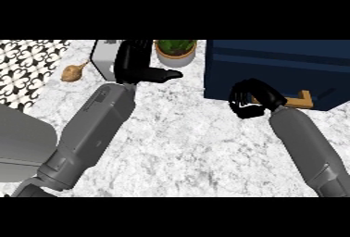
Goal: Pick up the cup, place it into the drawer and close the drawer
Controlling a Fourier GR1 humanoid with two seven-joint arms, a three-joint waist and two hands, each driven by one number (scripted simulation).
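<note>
We cannot make out the cup anywhere on the white marbled surface; if it is held, the right hand hides it, since that hand's black fingers are curled tightly inward just in front of the dark blue drawer cabinet, and we cannot tell what they enclose. Beside this hand, a tan wooden drawer handle shows against the blue front, partly covered by the wrist. Our left hand is raised at the far side of the surface, fingers straight and pointing away, thumb stretched out to the right, holding nothing. It stands in front of a small grey and white box-shaped appliance. Just right of it sits a green plant in a round pale pot, near the cabinet's left edge. A small brown pear-shaped object lies left of the appliance, next to a black-and-white patterned tile area. We can read no writing or labels.
</note>
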